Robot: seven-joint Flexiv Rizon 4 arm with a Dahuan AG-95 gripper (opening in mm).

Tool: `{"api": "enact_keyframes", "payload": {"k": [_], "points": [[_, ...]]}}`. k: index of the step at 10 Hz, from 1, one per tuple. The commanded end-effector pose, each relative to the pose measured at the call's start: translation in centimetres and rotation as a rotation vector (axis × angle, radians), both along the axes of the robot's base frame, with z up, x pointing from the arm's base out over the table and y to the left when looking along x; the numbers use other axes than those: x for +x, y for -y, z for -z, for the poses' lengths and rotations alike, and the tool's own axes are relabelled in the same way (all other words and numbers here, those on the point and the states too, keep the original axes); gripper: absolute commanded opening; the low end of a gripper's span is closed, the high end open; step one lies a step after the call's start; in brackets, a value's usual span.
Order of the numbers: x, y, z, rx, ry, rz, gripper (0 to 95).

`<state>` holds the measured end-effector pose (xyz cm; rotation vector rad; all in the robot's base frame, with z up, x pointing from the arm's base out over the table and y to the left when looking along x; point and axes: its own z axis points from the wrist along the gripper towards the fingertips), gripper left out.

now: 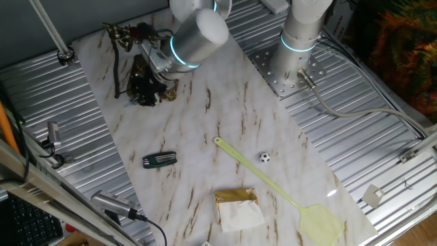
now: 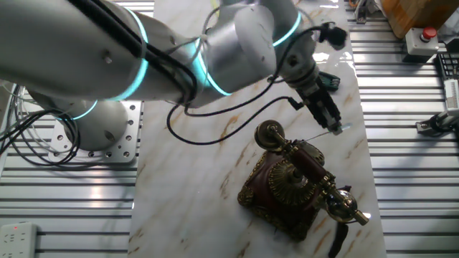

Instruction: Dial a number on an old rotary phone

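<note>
The other fixed view puts the gripper (image 2: 331,120), seemingly clenched on a thin stick, right of centre above the phone (image 2: 297,188); descend squarely into 1 dial hole.

The old rotary phone (image 2: 297,186) stands at one end of the desk (image 1: 205,130), the claw (image 2: 331,118) apparently just above its handset (image 2: 308,168).

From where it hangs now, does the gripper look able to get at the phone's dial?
Probably yes: the gripper hangs just beyond the old rotary phone, near the handset. The handset crosses above the dial, which may narrow the approach.
</note>
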<state>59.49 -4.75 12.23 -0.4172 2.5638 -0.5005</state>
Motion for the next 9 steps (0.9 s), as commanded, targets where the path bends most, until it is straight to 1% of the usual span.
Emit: {"api": "enact_keyframes", "payload": {"k": [1,2,4,5,6,7,8,9], "points": [[-1.45,-0.29,-2.18,0.018,-0.299,0.034,0.0],[-1.49,-0.37,-2.33,0.042,-0.34,0.074,0.0],[-1.54,-0.51,-2.49,0.101,-0.417,0.157,0.0],[-1.55,-0.57,-2.47,0.239,-0.477,0.259,0.0],[-1.55,-0.69,-2.39,0.276,-0.468,0.292,0.0],[-1.55,-0.73,-2.35,0.28,-0.455,0.303,0.0],[-1.53,-0.77,-2.25,0.308,-0.439,0.323,0.0],[-1.5,-0.74,-2.07,0.314,-0.433,0.331,0.0]]}}
